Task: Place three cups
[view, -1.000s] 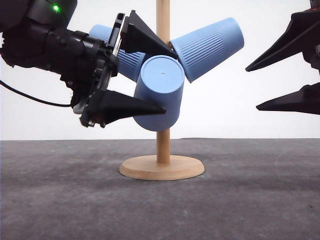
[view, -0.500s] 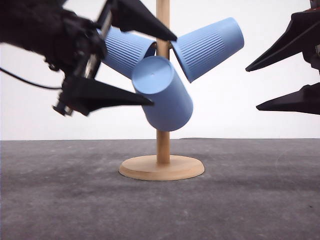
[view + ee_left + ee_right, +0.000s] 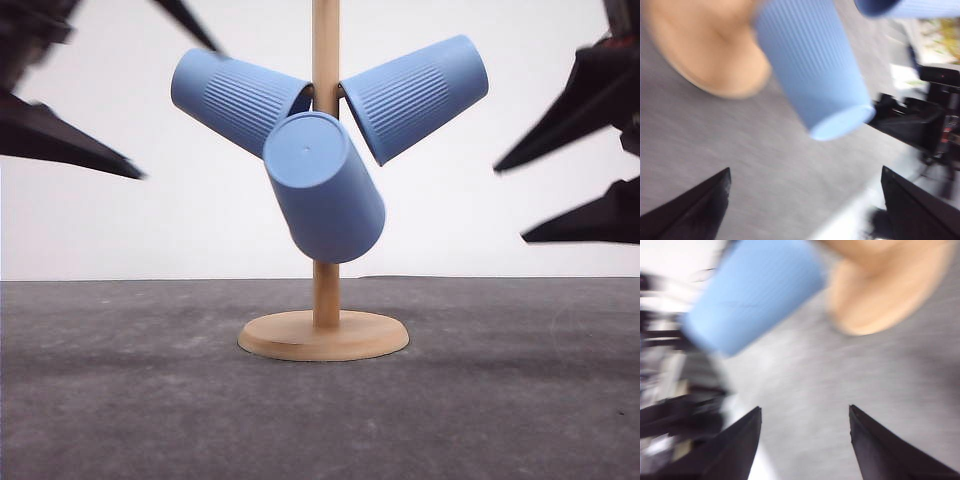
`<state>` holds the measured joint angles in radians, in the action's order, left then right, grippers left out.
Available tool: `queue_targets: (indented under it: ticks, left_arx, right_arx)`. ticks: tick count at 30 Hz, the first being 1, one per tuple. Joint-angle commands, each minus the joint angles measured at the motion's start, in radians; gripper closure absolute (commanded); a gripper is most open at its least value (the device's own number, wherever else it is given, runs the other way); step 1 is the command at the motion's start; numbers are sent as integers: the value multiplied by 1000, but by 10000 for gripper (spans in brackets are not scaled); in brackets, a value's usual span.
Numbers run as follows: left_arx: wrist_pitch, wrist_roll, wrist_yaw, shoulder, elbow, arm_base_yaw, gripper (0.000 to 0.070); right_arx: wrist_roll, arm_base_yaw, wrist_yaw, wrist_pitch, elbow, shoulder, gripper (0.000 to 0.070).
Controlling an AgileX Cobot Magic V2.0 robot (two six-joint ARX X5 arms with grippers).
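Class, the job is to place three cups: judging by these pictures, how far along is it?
Apparently finished. Done: three cups, left, right and front, hang on the wooden stand. In hand: nothing; left hand and right hand are open and empty. Left: nothing visible.

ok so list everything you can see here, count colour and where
cups: three, light blue, ribbed, all hung on the wooden stand; one tilted up to the left, one tilted up to the right, one in front pointing its flat base at the camera
wooden stand: one, pale wood, round base and upright post, centre of the table
table: one, dark grey surface
wall: white, behind the table
left tool: one, black, open, empty, left of the cups, blurred
right tool: one, black, open, empty, right of the cups
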<state>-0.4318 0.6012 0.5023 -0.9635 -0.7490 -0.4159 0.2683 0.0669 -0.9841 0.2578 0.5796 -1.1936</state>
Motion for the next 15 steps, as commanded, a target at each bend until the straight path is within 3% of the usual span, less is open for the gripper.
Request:
queue_targets:
  ticks: [1, 6, 9, 15]
  left_arx:
    - [-35, -167, -29, 16, -10, 31, 157]
    - [-133, -277, -33, 89, 16, 191, 157]
    - [-154, -325, -31, 123, 41, 286, 157]
    - [-114, -328, -31, 200, 130, 355, 159]
  right_arx:
    - [-57, 3, 84, 22, 9, 10, 349]
    - [-190, 3, 385, 193, 30, 112, 348]
    - [-225, 3, 525, 249, 38, 207, 348]
    - [-297, 3, 729, 293, 38, 423, 349]
